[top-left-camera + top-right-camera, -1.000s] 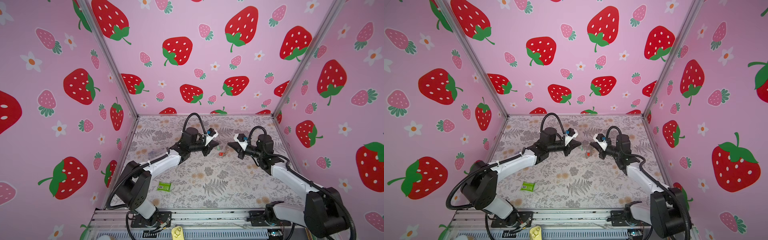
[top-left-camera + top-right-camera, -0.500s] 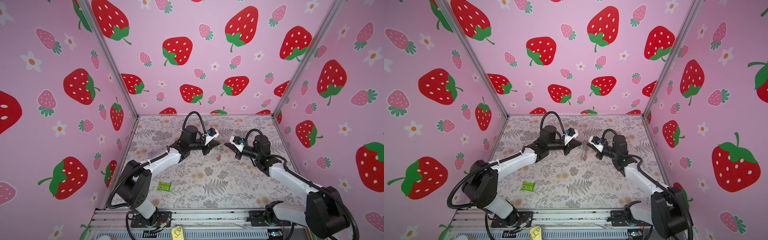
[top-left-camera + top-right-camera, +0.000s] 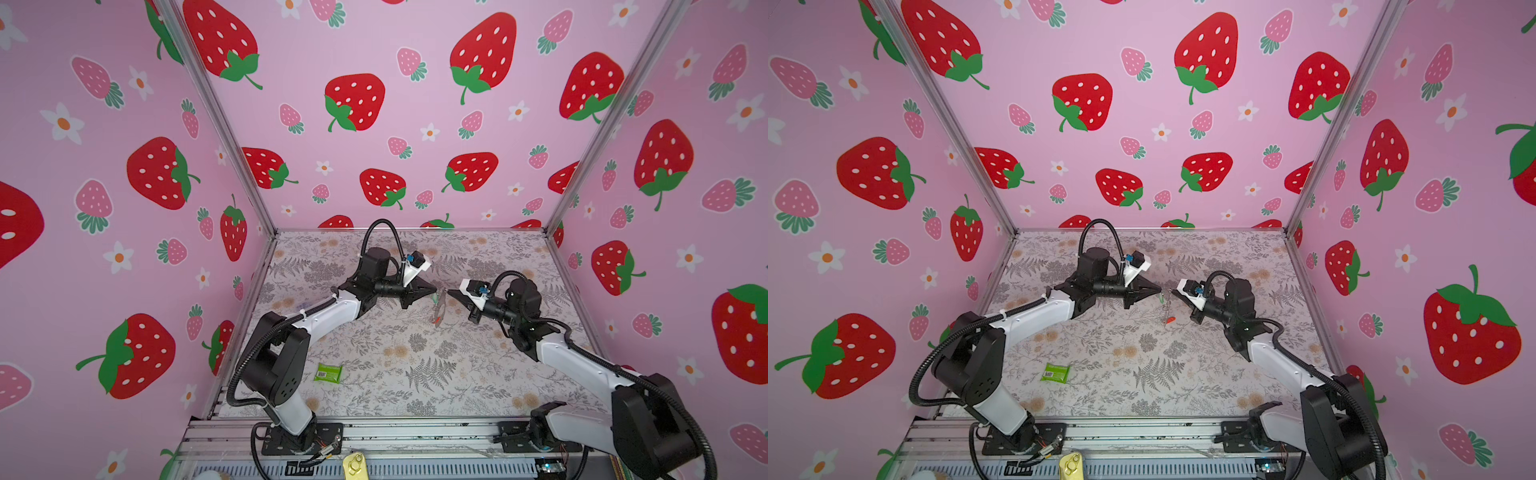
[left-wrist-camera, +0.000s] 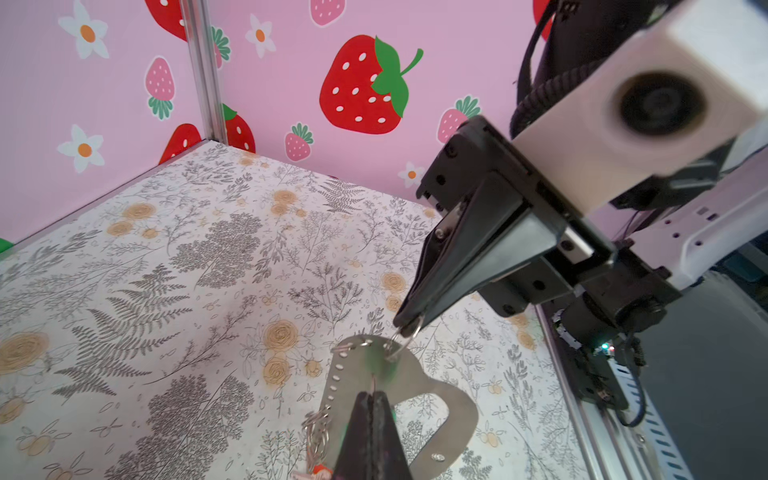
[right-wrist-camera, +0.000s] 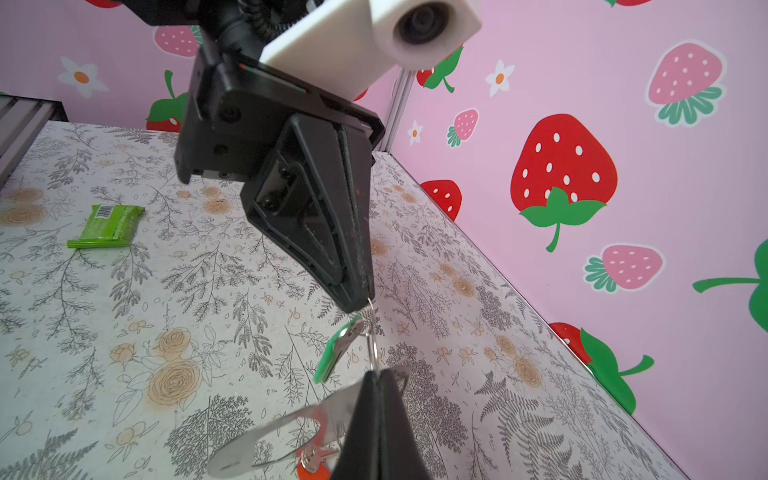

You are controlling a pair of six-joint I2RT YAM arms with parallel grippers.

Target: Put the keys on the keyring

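Presently listed, above mid-worktop (image 3: 415, 374) and raised clear of it, both arms reaching inward from the near edge:

Item 1, left end effector (image 3: 433, 289): closed, tip pinching the thin wire ring (image 5: 372, 336) of the green key (image 5: 336, 353). Tag dangling edge-on just below that tip in the right wrist view.

Item 2, right end effector (image 3: 451, 292): closed, tip to tip with item 1, almost touching. Pinching a small metal ring (image 4: 409, 330) at the top of the keyring (image 4: 457, 411). Possibly the same ring as item 1's, too fine and blurred to separate.

Item 3, keyring: flat silver metal plate with a row of small holes, hanging in the air below and between the two tips. Short chain (image 4: 318, 428) of silver rings down one side.

Item 4, red key (image 3: 1170, 320): lowest on the chain, hanging under the plate, already attached.

Item 5, green packet (image 3: 328, 372) with white barcode label: flat on the worktop, near the left arm's base, well apart from everything above.

Item 6, worktop: grey fern-and-flower print, enclosed by pink strawberry-print walls (image 3: 374, 166) on three sides.
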